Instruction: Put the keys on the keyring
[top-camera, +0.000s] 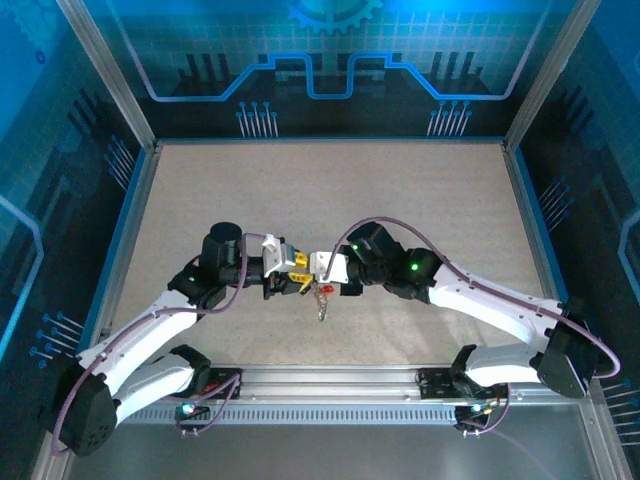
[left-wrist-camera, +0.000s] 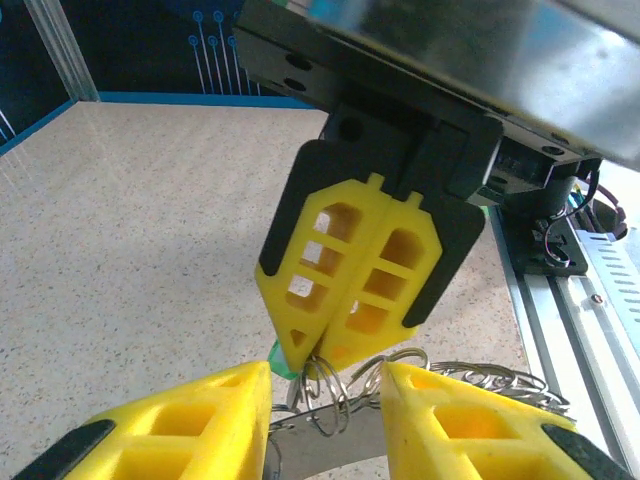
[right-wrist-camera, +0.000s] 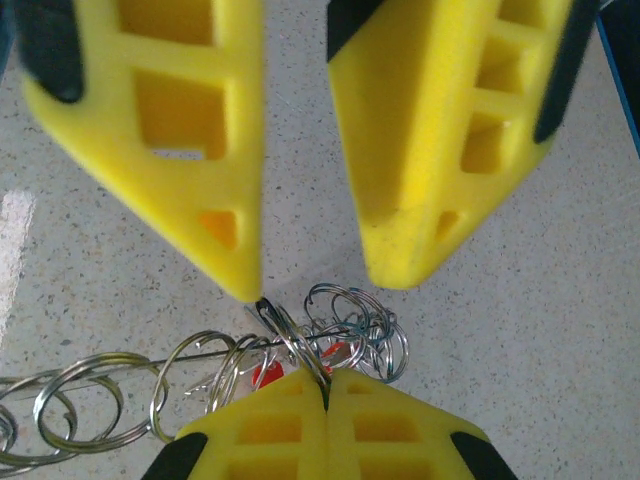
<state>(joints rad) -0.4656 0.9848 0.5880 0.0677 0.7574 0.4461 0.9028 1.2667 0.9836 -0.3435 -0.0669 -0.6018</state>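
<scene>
The keyring (right-wrist-camera: 352, 318) is a tangle of thin silver loops held high above the table. My right gripper (right-wrist-camera: 326, 380) is shut on one loop of it. In the left wrist view the same shut yellow fingers (left-wrist-camera: 350, 280) pinch the keyring (left-wrist-camera: 338, 392) from above. My left gripper (left-wrist-camera: 328, 385) is open, one finger on each side of the loops. Its left fingertip (right-wrist-camera: 245, 270) touches the ring's edge. Of the keys, a red head (right-wrist-camera: 265, 375) lies among the loops and a green head (left-wrist-camera: 279, 358) peeks from behind the right fingers. From above, both grippers (top-camera: 306, 272) meet mid-table, keys (top-camera: 322, 300) dangling below.
A chain of silver rings (left-wrist-camera: 500, 380) trails off to one side over the speckled table (top-camera: 330, 190). A metal rail (top-camera: 330, 385) with the arm bases runs along the near edge. Blue walls (top-camera: 330, 60) enclose the table on the other three sides.
</scene>
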